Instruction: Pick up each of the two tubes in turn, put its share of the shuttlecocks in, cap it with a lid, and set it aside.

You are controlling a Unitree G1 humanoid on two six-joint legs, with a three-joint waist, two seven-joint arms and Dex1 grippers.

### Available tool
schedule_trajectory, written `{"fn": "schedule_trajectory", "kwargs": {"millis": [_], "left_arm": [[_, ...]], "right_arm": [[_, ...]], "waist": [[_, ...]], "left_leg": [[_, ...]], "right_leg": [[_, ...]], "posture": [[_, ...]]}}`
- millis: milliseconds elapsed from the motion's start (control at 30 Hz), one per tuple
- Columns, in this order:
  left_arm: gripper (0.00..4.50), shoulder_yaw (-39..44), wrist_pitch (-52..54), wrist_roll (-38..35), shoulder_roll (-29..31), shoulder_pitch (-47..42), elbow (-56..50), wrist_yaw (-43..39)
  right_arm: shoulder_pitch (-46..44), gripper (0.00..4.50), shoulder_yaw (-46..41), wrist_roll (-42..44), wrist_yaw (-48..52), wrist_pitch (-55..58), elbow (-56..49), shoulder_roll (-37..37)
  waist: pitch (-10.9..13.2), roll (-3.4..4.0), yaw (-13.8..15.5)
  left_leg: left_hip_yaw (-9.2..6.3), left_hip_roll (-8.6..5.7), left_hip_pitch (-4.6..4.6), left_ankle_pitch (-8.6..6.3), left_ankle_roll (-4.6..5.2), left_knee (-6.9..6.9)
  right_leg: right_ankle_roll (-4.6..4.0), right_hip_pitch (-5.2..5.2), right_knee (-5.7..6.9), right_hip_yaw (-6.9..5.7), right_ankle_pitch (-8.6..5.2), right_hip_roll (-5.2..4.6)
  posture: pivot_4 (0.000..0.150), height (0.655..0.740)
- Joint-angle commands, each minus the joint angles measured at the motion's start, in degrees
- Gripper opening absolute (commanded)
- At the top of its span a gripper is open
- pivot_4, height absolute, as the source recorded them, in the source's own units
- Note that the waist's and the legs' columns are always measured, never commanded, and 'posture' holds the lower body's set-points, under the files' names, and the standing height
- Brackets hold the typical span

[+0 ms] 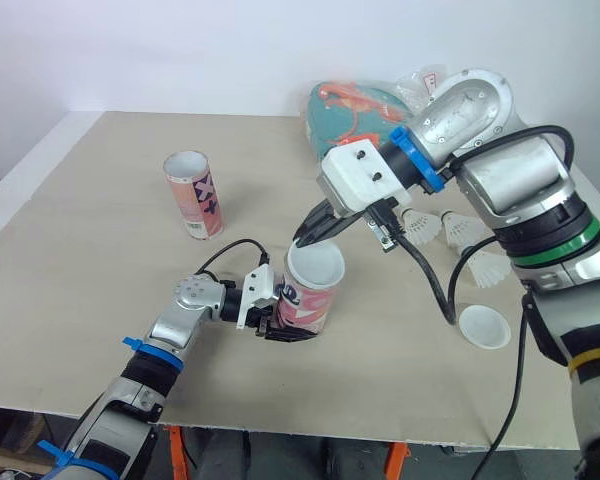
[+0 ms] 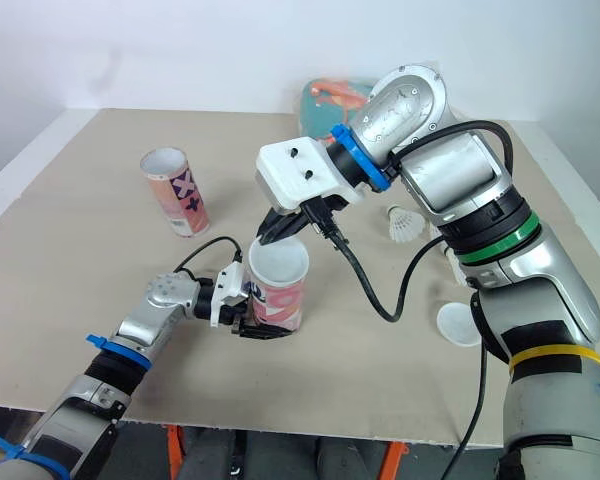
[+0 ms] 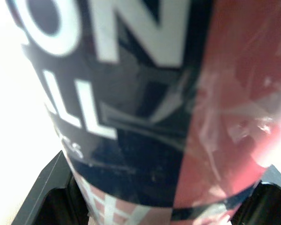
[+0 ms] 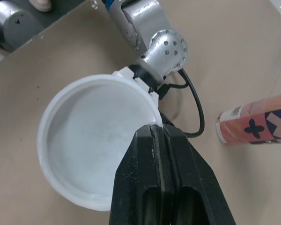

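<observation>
Second tube (image 1: 193, 195) upright, left of and behind held tube (image 1: 310, 303). Left gripper (image 1: 282, 324) clamped round held tube's lower part. Right gripper (image 1: 307, 236) fingers pressed together on rim of lid (image 1: 317, 266), lid sitting on held tube's mouth. Shuttlecocks (image 1: 420, 228) right of held tube; spare lid (image 1: 484, 327) also right, nearer front

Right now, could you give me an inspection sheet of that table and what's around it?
Surface: beige table, flat and tidy.
Job's things: held tube upright, lid on its mouth; second tube upright, apart; spare lid and shuttlecocks lying loose.
Clutter: teal and orange bag at the far edge.
Grippers: left gripper shut on held tube; right gripper shut on lid rim.
Cables: black cable looped by the left wrist; second cable hanging under the right arm.
Surroundings: white wall behind; orange legs and floor below the front edge.
</observation>
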Motion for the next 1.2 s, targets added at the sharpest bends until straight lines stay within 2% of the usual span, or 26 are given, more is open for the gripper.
{"fn": "schedule_trajectory", "kwargs": {"millis": [33, 200, 700, 1000, 1200], "left_arm": [[3.17, -1.3, 2.3, 1.1, 0.8, 1.9, 1.9, -0.6], [3.17, -1.2, 2.8, 1.0, 0.9, 2.1, 1.4, -0.5], [3.17, -0.9, 3.7, 1.0, 1.2, 2.9, 0.1, -0.4], [3.17, -1.0, 4.1, 1.0, 1.0, 3.1, -0.2, -0.4], [3.17, -0.9, 4.1, 1.0, 1.1, 2.8, 0.0, -0.5]], "right_arm": [[0.8, 0.09, 0.9, -1.6, 2.3, -2.5, -2.1, -1.0], [1.9, 0.09, 1.0, -4.7, 2.3, -5.0, -1.8, -0.7], [0.2, 0.09, -4.0, -6.6, 1.9, -5.0, 1.7, 3.0], [-0.6, 0.09, -5.9, -6.7, 2.2, -5.1, 1.2, 3.1], [0.7, 0.09, -4.2, -5.3, 2.3, -5.2, -1.1, 0.7]], "waist": [[0.0, 0.0, 0.0], [0.0, 0.0, 0.0], [0.0, -0.02, -0.1], [0.0, -0.02, -0.1], [0.0, -0.02, -0.1]], "left_leg": [[0.0, 0.0, 0.0, 0.0, 0.0, 0.0], [-0.01, 0.0, 0.0, 0.0, 0.0, 0.0], [-0.02, 0.01, 0.21, 0.0, 0.0, -0.01], [-0.03, 0.04, 0.27, 0.0, 0.0, -0.04], [-0.03, 0.04, 0.27, 0.0, 0.0, -0.05]], "right_leg": [[0.0, 0.0, 0.0, 0.0, 0.0, 0.0], [-0.01, 0.01, 0.01, -0.01, -0.02, 0.0], [-0.16, 0.02, 0.35, -0.01, -0.15, 0.05], [-0.2, 0.03, 0.42, -0.01, -0.2, 0.09], [-0.21, 0.02, 0.42, 0.0, -0.2, 0.09]], "posture": [[0.15, 0.74], [0.15, 0.74], [0.15, 0.74], [0.15, 0.74], [0.15, 0.74]]}}
